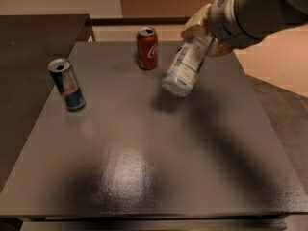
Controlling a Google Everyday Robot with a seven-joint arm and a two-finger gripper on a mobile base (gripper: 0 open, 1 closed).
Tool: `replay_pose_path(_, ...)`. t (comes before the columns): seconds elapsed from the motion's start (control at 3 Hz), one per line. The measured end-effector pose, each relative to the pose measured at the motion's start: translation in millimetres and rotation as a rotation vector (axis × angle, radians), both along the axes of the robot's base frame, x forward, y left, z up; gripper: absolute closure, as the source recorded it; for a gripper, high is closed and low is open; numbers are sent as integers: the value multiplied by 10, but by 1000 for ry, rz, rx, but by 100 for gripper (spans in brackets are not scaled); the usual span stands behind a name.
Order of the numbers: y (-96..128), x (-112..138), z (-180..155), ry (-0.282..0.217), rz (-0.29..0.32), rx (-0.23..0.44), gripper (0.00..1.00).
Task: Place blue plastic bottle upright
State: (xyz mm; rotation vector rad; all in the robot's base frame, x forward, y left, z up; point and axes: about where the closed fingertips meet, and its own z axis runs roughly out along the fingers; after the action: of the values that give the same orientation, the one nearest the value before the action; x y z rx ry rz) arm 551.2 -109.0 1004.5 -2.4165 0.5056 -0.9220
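Note:
The blue plastic bottle (185,66) is a clear bottle with a white label with bluish print. It hangs tilted in the air above the dark table (144,143), its base pointing down-left toward me and its cap end hidden. My gripper (202,30) is at the upper right, shut on the bottle's upper part. The bottle's shadow falls on the table just below it.
A red cola can (147,48) stands upright near the table's far edge, just left of the bottle. A blue-and-silver slim can (67,84) stands upright at the left. A second dark table (38,37) adjoins at the far left.

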Motion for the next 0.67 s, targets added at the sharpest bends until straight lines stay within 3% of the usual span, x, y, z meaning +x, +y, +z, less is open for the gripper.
replay_pose_path(0.33,-1,1,1,-1,1,0,100)
replay_pose_path(0.67,-48,39,33,-56,51,-20,100)
